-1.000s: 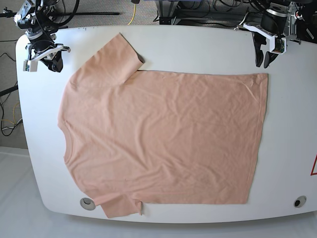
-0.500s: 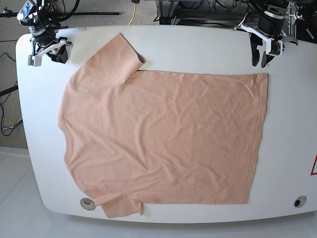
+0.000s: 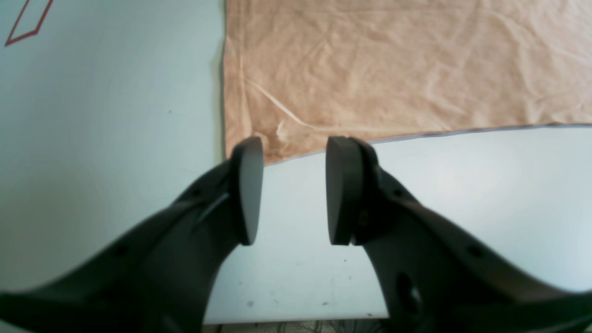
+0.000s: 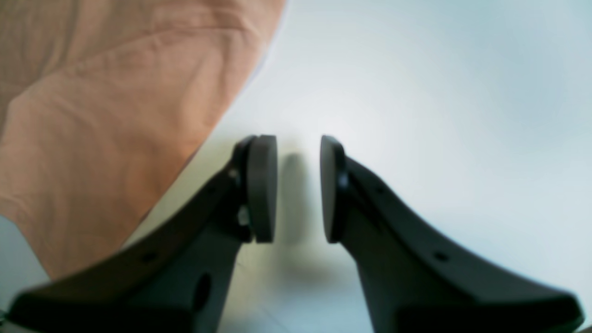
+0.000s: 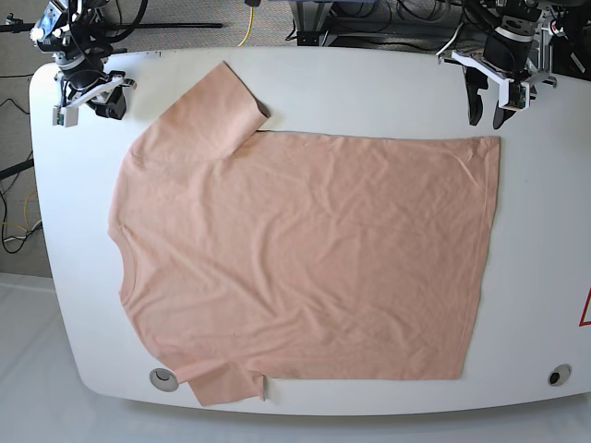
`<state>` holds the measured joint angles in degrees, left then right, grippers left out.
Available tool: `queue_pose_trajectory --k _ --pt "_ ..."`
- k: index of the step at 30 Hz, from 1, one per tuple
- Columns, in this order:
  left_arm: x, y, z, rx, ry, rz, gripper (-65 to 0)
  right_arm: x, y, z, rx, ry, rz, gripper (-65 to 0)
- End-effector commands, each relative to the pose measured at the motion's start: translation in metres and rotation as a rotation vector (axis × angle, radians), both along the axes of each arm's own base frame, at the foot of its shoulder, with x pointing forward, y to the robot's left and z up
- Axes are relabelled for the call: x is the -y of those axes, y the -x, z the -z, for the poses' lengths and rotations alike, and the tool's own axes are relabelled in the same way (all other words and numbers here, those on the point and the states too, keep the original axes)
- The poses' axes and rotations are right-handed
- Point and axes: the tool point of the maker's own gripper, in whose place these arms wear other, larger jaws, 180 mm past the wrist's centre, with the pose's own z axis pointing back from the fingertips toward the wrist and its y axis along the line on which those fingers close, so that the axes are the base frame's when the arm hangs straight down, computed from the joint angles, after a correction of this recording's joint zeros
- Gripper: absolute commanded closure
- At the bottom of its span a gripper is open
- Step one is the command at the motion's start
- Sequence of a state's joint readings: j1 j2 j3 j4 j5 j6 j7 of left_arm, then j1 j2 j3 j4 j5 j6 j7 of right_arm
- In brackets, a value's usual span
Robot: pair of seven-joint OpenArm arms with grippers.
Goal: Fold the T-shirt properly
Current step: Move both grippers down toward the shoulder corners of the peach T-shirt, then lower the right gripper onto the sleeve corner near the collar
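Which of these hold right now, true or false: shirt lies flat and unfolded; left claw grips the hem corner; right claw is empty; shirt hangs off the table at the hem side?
1. The T-shirt lies spread flat, no fold made. True.
2. The left claw grips the hem corner. False: its jaws stand open over the table, just short of the corner.
3. The right claw holds nothing. True: only bare table shows between its jaws.
4. The hem hangs off the table's edge. False: bare table shows beyond the hem.

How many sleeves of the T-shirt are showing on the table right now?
2: one sleeve at the far side near the right gripper, the other sleeve at the table's near edge.
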<state>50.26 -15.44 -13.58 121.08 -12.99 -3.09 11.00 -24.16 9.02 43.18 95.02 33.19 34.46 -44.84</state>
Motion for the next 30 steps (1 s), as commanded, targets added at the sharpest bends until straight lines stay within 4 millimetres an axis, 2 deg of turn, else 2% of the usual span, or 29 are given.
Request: queue_pose_trajectory --k 1,6,8,28,30 --pt "-0.002 -0.004 -0.009 0.037 -0.004 0.0 -19.5 -0.002 -0.012 -0.014 0.058 0.016 -0.019 -16.2" --pt "0.0 -0.006 -0.015 0.055 -0.012 0.009 -18.3 -0.022 -0.012 -0.011 0.073 -0.025 -0.041 -15.2" --pt "0.0 -0.006 -0.015 0.057 -0.013 0.008 -18.1 -0.023 -0.012 -0.012 0.077 -0.029 -0.045 -15.0" --pt "0.0 -0.002 -0.007 0.021 0.007 -0.007 -19.9 -0.021 -0.009 -0.007 0.053 -0.037 -0.054 -15.7" --pt "-0.002 0.001 0.001 -0.004 0.015 -0.012 -19.7 -0.02 -0.009 -0.007 0.055 -0.036 -0.045 -16.1"
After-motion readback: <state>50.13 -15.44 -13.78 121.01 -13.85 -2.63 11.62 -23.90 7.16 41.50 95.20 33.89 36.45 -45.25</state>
